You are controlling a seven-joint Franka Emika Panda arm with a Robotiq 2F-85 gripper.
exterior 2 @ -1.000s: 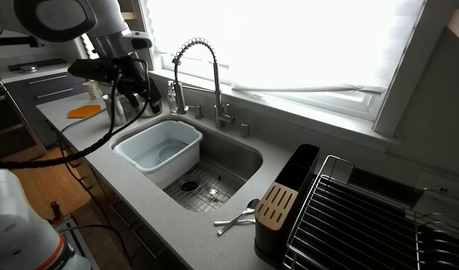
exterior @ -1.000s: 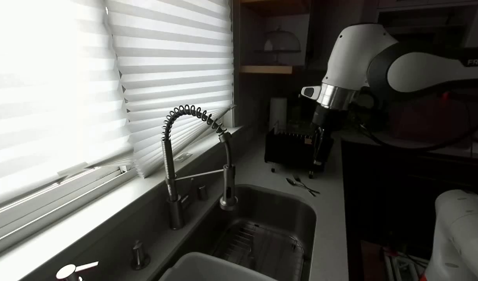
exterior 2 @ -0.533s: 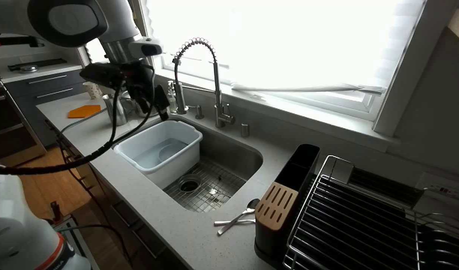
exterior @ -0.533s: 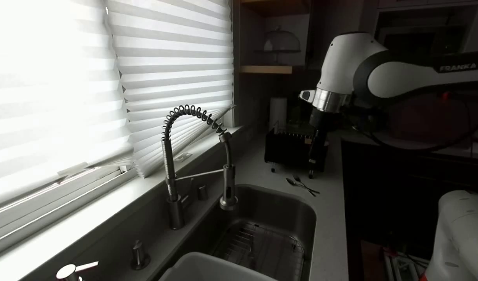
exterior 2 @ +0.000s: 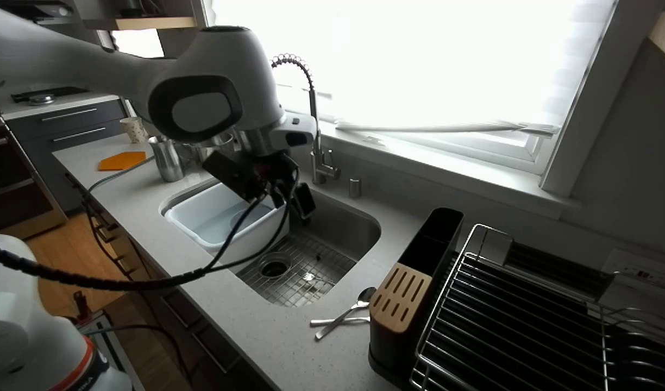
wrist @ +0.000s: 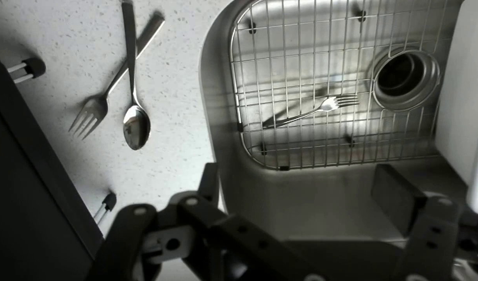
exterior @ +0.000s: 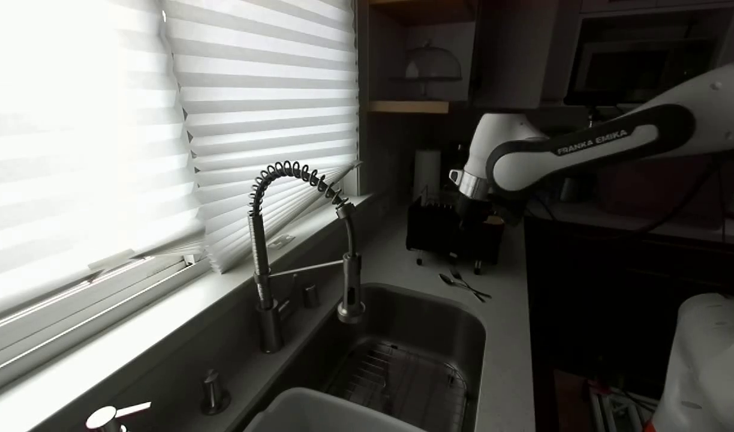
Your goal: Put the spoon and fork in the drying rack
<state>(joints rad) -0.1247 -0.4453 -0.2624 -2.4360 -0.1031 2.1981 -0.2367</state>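
The spoon (wrist: 136,128) and fork (wrist: 94,109) lie crossed on the counter between sink and rack, the spoon's handle over the fork's. In an exterior view the spoon (exterior 2: 340,321) shows whole; the fork (exterior 2: 322,323) shows only its handle, its head hidden behind the cutlery holder. The black drying rack (exterior 2: 506,320) has a wire top and a black holder with a slotted wooden insert (exterior 2: 400,297); its dark side (wrist: 24,187) fills the wrist view's left edge. My gripper (wrist: 303,191) is open and empty above the sink, with the cutlery off to one side.
Another fork (wrist: 329,104) lies on the sink grid. A white tub (exterior 2: 224,233) stands in the sink (exterior 2: 343,228). The tall coiled faucet (exterior: 350,270) rises close to my arm's area. A metal pitcher (exterior 2: 167,158) and orange mat (exterior 2: 121,161) lie farther along the counter.
My arm has come down and swung across toward the rack's side, carrying the open gripper from beyond the tub to over the sink. The spoon and fork have not moved.
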